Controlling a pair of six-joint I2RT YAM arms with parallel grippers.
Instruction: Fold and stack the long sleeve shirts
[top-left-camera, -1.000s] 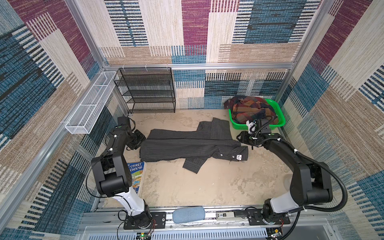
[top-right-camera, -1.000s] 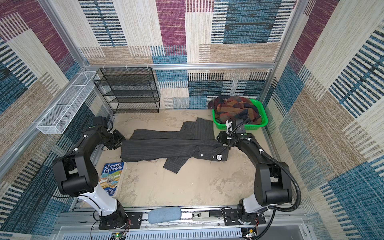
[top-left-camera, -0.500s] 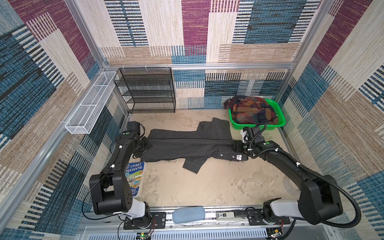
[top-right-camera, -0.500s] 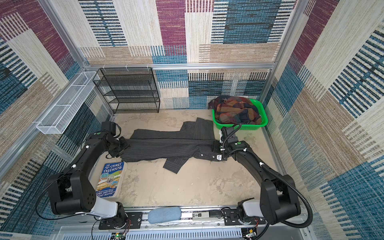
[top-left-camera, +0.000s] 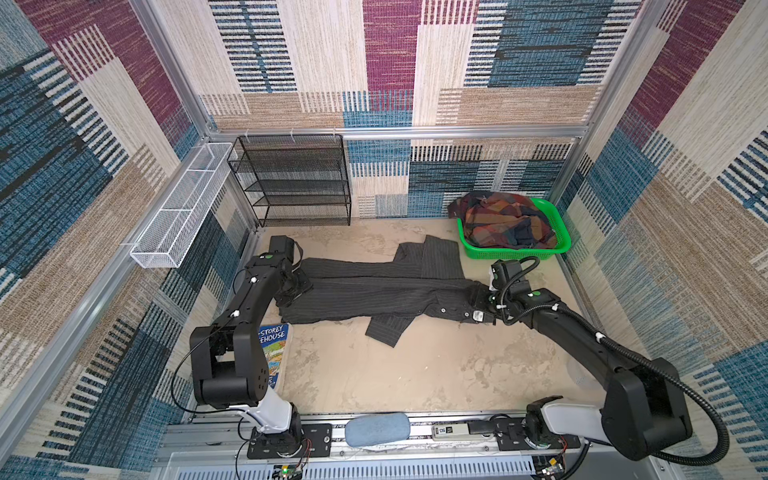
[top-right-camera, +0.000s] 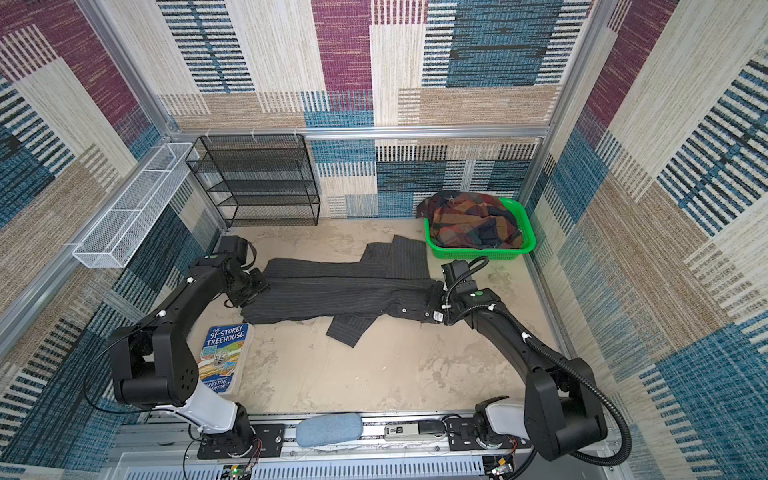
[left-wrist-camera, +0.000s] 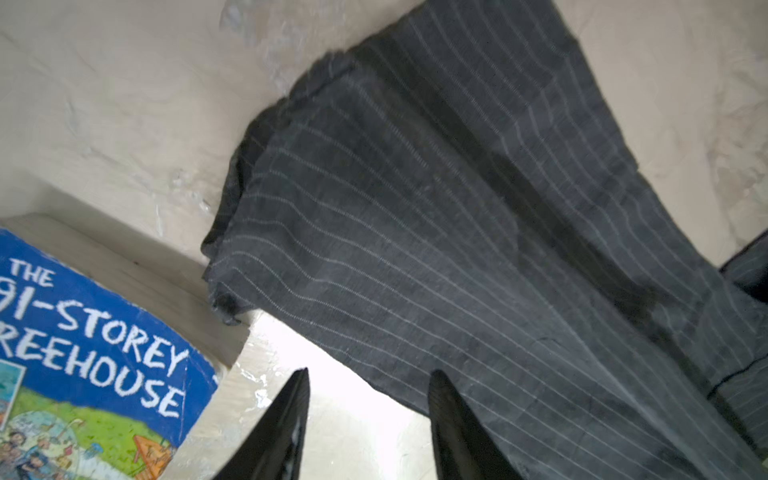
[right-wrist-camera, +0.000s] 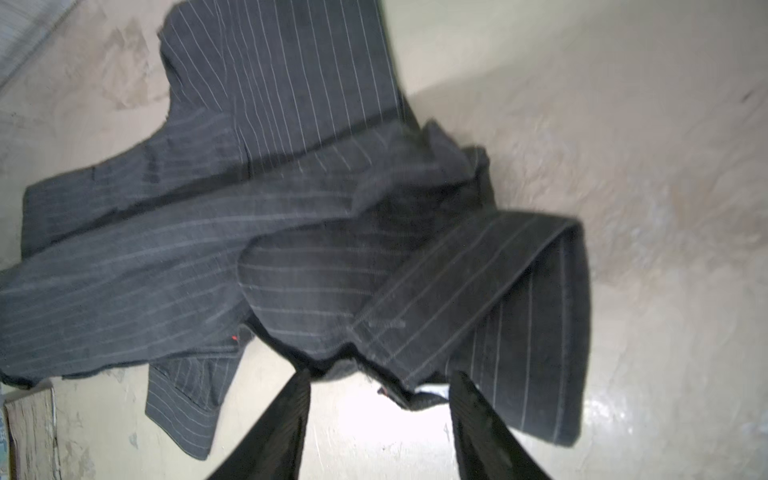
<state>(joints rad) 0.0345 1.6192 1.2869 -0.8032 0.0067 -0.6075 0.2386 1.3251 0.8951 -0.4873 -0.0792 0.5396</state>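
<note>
The grey shirt (top-left-camera: 374, 286) is dark charcoal with thin pale pinstripes and a small white label. The plaid shirt (top-left-camera: 505, 222) mixes rust, orange and navy checks, and the basket (top-left-camera: 515, 252) is bright green. The desk (top-left-camera: 415, 374) is mottled beige. The book (top-right-camera: 222, 353) has a blue cover with white lettering. The rack (top-left-camera: 291, 183) is black mesh, the wire tray (top-left-camera: 178, 212) white. The walls (top-left-camera: 390, 50) are a striped patchwork of maroon, blue, tan and cream.

Tabletop (top-left-camera: 436, 374), pinstripe shirt (top-left-camera: 374, 291), basket (top-left-camera: 515, 252), book (top-left-camera: 272, 345), perhaps rack (top-left-camera: 299, 183)
</note>
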